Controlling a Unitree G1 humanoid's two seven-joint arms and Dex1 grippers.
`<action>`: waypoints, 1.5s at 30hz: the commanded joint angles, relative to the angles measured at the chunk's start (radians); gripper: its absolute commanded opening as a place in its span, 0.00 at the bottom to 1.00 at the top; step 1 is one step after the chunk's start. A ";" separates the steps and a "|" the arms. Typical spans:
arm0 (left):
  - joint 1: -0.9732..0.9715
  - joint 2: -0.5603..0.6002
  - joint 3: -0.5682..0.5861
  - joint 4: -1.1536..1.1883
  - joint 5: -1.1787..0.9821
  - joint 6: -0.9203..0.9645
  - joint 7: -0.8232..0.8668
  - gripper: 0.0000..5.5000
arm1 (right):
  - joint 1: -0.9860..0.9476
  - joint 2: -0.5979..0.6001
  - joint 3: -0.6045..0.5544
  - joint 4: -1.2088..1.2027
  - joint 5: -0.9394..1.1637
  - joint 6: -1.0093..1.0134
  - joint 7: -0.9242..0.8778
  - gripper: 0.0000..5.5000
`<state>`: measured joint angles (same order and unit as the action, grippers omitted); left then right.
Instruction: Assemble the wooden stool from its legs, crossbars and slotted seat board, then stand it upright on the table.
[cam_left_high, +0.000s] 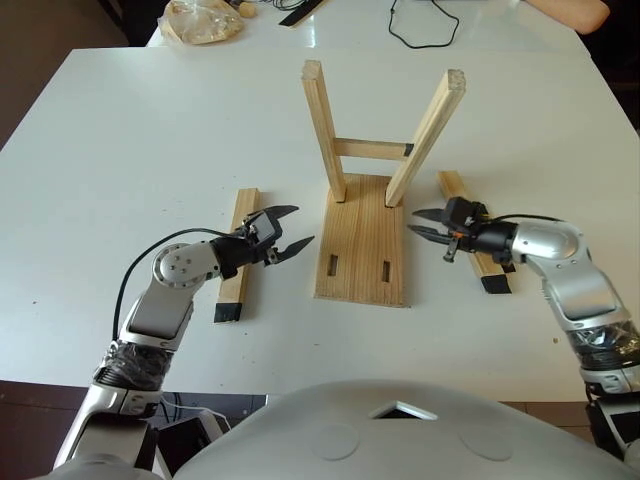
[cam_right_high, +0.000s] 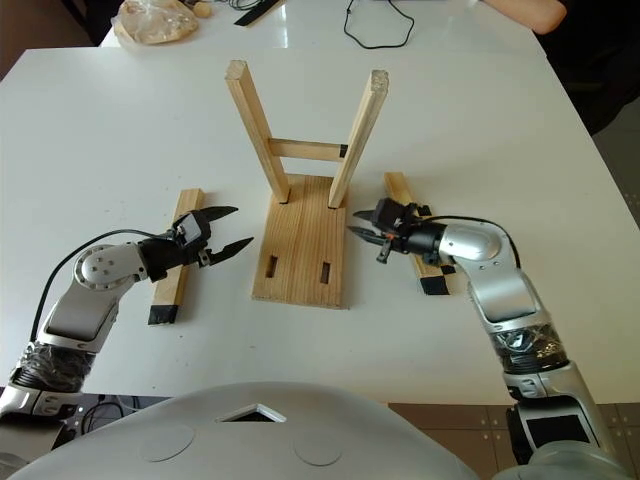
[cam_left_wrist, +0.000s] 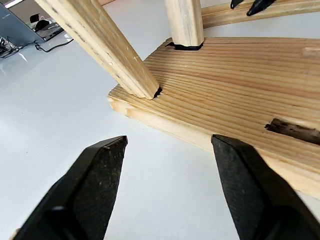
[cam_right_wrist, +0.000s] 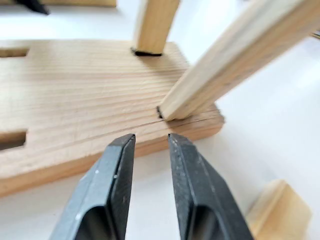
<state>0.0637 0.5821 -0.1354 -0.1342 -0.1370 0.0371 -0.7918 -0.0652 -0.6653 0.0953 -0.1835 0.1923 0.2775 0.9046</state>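
My left arm lies low over the table (cam_left_high: 150, 130), elbow bent. The left gripper (cam_left_high: 300, 225) points at the seat board (cam_left_high: 360, 250) with its fingers spread wide, holding nothing. My right arm mirrors it. The right gripper (cam_left_high: 412, 221) points at the board's right edge beside the right standing leg (cam_left_high: 425, 135), its fingers a narrow gap apart and gripping nothing.

The board lies flat mid-table, well in from every edge, with a strip of bare table between it and each gripper.

Count:
- one seat board
- two upright legs, including the left standing leg (cam_left_high: 325, 130)
- one crossbar (cam_left_high: 370, 149) joining them
- two open slots (cam_left_high: 331, 265)
- three loose pieces, the left loose piece (cam_left_high: 232, 290) and the two right loose pieces (cam_left_high: 452, 185)
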 joint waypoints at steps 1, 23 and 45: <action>0.058 -0.004 0.038 -0.038 0.019 0.035 0.065 0.56 | 0.059 -0.082 -0.179 -0.074 0.151 0.120 0.047 0.25; 0.286 -0.136 0.058 -0.184 0.037 0.086 0.282 0.56 | 0.183 -0.114 -0.297 0.113 0.106 0.391 -0.161 0.38; 0.344 -0.168 0.082 -0.214 0.036 0.086 0.329 0.56 | 0.245 -0.082 -0.316 -0.053 0.210 0.567 -0.187 0.38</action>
<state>0.4079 0.4141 -0.0694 -0.3294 -0.0889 0.1032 -0.4663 0.1481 -0.7499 -0.2334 -0.2206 0.4085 0.8485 0.7208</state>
